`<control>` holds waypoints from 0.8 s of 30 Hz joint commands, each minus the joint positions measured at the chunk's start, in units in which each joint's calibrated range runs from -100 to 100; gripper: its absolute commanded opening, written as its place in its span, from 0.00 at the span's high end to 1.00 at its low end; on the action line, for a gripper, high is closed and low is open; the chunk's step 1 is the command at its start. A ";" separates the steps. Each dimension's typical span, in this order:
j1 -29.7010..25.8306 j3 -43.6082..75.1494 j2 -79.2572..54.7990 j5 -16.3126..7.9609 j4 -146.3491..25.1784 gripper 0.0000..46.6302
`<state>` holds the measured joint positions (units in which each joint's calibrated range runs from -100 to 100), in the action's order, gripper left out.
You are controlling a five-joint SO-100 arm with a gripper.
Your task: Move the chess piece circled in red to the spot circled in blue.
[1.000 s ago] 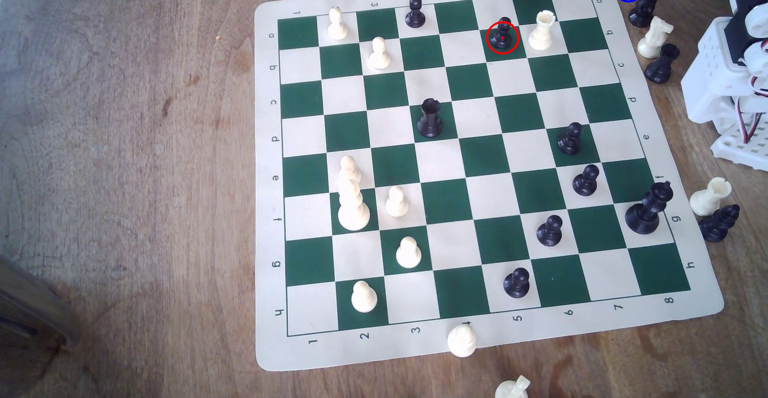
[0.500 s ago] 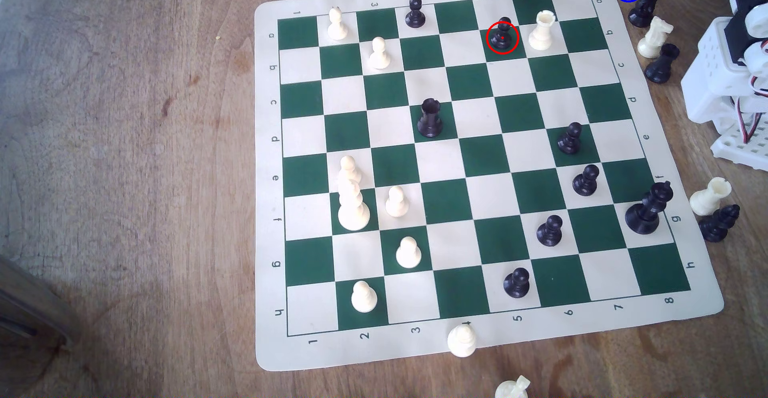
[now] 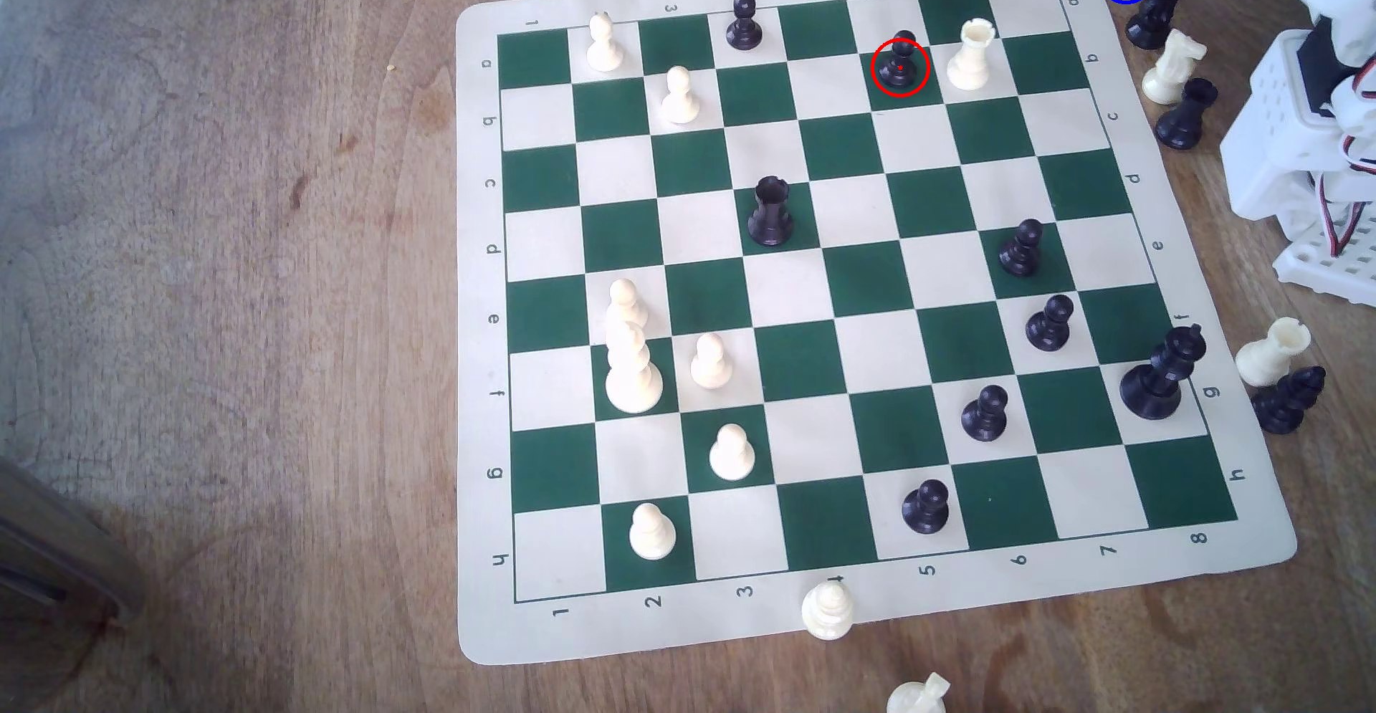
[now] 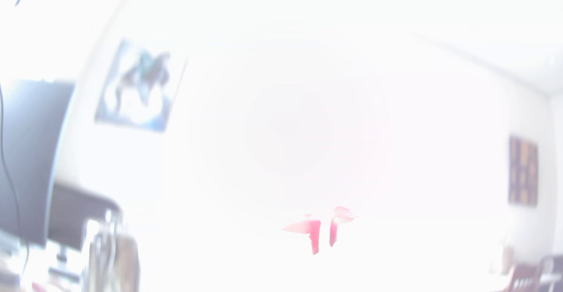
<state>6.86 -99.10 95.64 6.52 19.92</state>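
We find the wrist view washed out and blurred; the gripper shows as faint pink shapes, its jaw state indeterminate. In the exterior view, the white arm is cut off at the right edge.

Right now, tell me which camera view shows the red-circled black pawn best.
The exterior view. The red-circled black pawn stands upright on a green square beside a white rook, sharp and unobstructed. The wrist view is washed out, facing a blurred room, so it offers nothing of the pawn.
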 commanded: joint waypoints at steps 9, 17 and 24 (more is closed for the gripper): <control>3.19 10.61 -3.20 -0.24 -48.50 0.94; 10.94 33.82 -33.08 -1.95 -66.36 0.86; 14.14 44.06 -51.16 -2.15 -68.24 0.80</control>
<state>19.91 -63.49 53.75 4.62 -48.37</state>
